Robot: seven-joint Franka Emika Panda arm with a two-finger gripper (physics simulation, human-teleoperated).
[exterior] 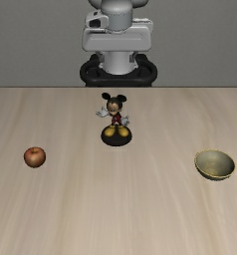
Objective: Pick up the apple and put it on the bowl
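Hand up by the white arm's black base; how far open, cannot tell. Small red round apple rests on the pale wooden worktop, well forward of hand, toward the exterior view's left. Olive-green round bowl well forward, toward the exterior view's right, well apart from apple. Mickey Mouse figurine on black stand straight ahead of hand.

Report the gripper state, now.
Gripper: open or closed cannot be told. It holds no apple, which lies on the table, well apart from it.
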